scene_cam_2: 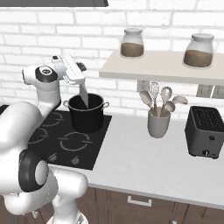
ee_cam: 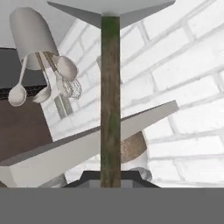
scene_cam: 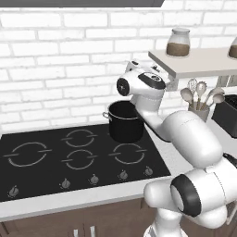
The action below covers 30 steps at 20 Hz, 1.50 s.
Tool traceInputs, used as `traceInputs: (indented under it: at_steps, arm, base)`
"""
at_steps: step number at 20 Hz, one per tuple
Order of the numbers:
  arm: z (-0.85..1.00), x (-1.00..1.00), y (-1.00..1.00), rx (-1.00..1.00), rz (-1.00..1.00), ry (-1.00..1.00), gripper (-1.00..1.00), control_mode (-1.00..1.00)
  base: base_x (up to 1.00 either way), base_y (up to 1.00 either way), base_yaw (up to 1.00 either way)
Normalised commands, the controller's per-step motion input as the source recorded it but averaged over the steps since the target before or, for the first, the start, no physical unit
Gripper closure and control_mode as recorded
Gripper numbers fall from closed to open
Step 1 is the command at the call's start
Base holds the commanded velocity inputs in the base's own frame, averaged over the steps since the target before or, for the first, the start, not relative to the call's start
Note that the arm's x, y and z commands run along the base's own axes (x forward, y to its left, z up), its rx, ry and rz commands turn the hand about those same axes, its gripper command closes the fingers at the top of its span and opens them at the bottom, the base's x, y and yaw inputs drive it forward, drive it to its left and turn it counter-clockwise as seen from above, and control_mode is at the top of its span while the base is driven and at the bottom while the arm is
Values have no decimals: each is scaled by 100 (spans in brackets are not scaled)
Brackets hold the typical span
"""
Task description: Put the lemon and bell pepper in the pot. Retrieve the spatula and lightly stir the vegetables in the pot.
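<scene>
End effector (scene_cam_2: 78,78) clamped on spatula (scene_cam_2: 84,99), above pot (scene_cam_2: 86,114); spatula long axis near vertical, blade dipping inside rim.

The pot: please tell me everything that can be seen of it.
The pot is a black cylinder, metal by its look, with two small silvery loop handles at the rim. It stands upright, without a lid, on the back right burner of the black cooktop. The spatula's pale blade, held by the gripper, reaches down into its mouth.
</scene>
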Motion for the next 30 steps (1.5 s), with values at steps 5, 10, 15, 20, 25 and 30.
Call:
traceInputs:
  at_steps: [5,10,15,20,25,30]
  arm:
    - [-35,65,19,-19,7,1,100,-100]
    - [-45,56,8,-15,8,3,100,-100]
    - [-26,40,12,-12,7,0,100,-100]
    - [-30,17,32,-8,5,0,100,-100]
    - [-4,1,56,-9,1,-1,100,-100]
    - [20,2,48,-7,0,-1,100,-100]
  base:
    - [0,0,0]
    - [0,0,0]
    - [0,0,0]
    - [0,0,0]
    - [0,0,0]
    - [0,0,0]
